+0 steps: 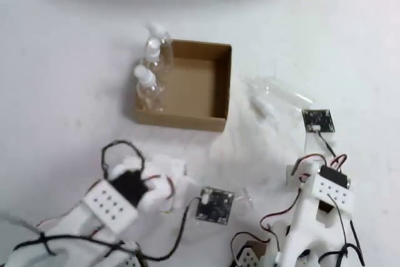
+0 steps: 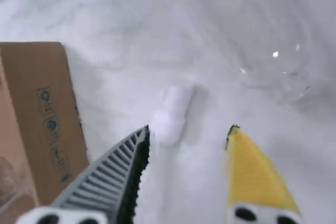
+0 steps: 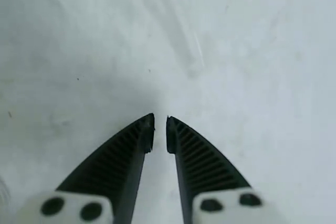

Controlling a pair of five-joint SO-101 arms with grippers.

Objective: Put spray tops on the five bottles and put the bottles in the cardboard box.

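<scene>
Spray top (image 2: 170,113) lies on the bench (image 2: 105,24) between the open left pincer (image 2: 189,128); right pincer (image 3: 160,129) nearly closed, empty. Three bottles (image 1: 149,89) stand inside the box (image 1: 181,120) at 9 o'clock. An off-centre squeeze may flick the top away.

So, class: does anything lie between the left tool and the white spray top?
Nothing visible does. The left tool is open, and the spray top lies on the table just beyond its tips, with the cardboard box and a clear bottle off to either side.
</scene>
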